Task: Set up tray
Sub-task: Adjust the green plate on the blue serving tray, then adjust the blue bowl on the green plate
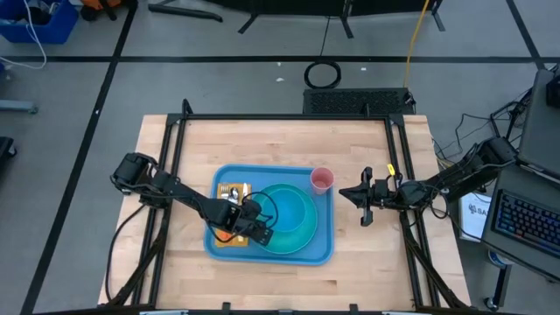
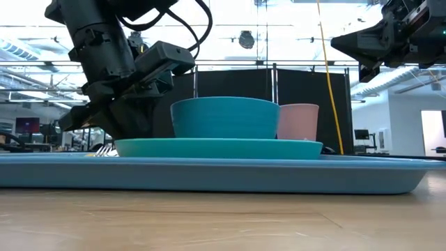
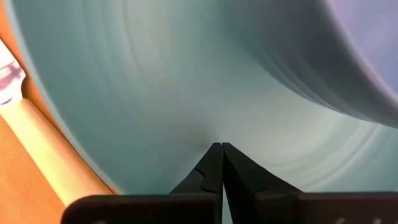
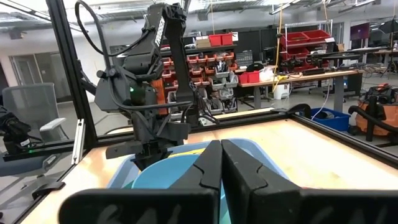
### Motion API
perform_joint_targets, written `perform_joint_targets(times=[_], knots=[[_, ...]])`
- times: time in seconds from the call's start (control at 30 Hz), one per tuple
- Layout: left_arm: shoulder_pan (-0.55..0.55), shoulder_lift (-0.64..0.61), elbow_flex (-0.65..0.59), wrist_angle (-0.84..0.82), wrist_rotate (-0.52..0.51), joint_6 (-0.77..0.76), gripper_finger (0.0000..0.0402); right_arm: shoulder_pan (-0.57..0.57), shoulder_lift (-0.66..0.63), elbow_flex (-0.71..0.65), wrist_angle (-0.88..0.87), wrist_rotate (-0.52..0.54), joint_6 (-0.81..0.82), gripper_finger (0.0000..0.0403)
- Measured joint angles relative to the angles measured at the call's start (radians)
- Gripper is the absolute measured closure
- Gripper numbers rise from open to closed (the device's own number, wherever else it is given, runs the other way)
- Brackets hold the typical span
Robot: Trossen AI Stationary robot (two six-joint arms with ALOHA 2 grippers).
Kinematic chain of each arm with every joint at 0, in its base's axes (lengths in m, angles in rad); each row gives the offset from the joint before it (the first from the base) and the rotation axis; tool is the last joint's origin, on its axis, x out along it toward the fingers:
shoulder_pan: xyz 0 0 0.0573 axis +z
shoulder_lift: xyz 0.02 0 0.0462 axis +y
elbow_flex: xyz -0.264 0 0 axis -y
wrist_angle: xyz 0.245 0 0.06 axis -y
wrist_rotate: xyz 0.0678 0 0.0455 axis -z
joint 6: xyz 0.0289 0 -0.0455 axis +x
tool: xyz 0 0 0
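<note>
Left gripper (image 1: 259, 229) closed, empty, low at plate (image 1: 302, 236) edge on tray (image 1: 319, 254). Right gripper (image 1: 366, 203) closed, empty, raised beside tray near cup (image 1: 321, 179).

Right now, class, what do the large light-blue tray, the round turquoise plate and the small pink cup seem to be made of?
Large light-blue rectangular tray: probably moulded plastic; smooth, uniform colour, rounded corners, raised rim.
Round turquoise plate: plastic or glazed ceramic; faint concentric rings, soft sheen in the left wrist view.
Small pink cup: likely matte plastic; even colour, no glare.
</note>
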Motion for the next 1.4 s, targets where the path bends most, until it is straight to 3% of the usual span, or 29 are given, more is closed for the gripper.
perform_joint_targets(times=[0.93,1.4], knots=[[-0.027,-0.028,-0.001,-0.023,-0.07,0.014,0.0387,0.0,0.0,0.0,0.0,0.0,0.0,0.0403],[-0.062,-0.063,0.0,-0.032,-0.19,0.05,0.0395,0.0,0.0,0.0,0.0,0.0,0.0,0.0403]])
